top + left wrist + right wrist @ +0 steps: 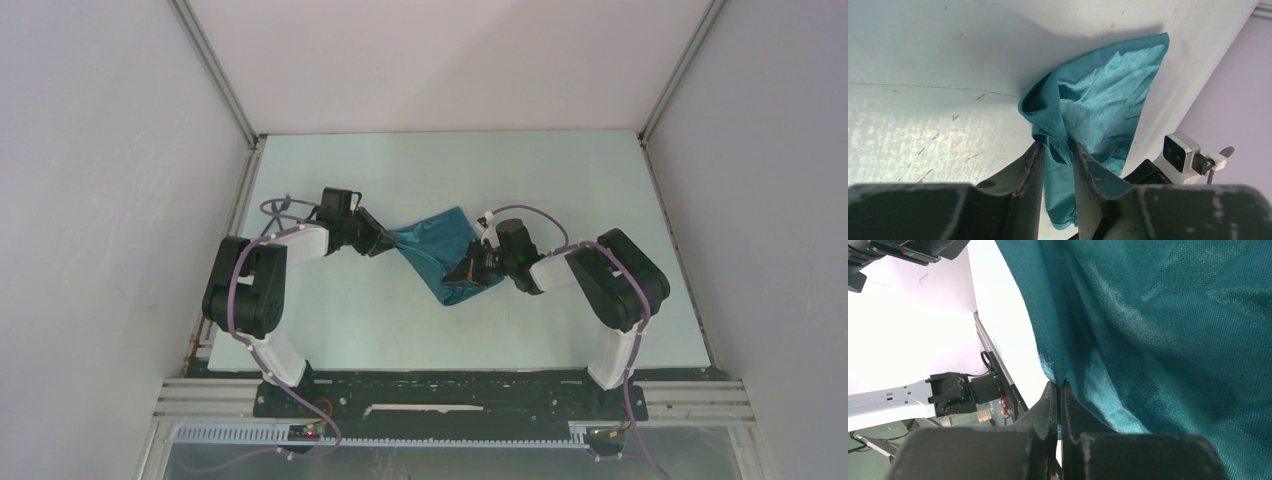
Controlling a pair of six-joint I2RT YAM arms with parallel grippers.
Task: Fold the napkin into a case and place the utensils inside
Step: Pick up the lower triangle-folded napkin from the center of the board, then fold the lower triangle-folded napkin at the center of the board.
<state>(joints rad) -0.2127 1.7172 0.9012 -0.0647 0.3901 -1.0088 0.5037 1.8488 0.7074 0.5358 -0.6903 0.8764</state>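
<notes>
1. Top external view: the teal napkin (437,250) hangs crumpled in the middle of the frame, stretched on a slant from upper left to lower right over the pale table (420,170); the left gripper (386,243) meets its upper-left end; the right gripper (464,272) meets its lower-right end; how far either pincer is parted cannot be told here.
2. Left wrist view: the left gripper (1055,148) sits at bottom centre, its dark fingers (1032,161) drawn in on a bunched fold of the napkin (1103,95), cloth filling the narrow gap between them; the rest of the cloth fans toward the upper right, casting a shadow on the table (923,50); a white wrist camera (1180,152) shows at lower right.
3. Right wrist view: the right gripper (1059,386) stands at lower centre, jaws pressed together on an edge of the napkin (1158,330); the cloth fills the right half of the frame.
</notes>
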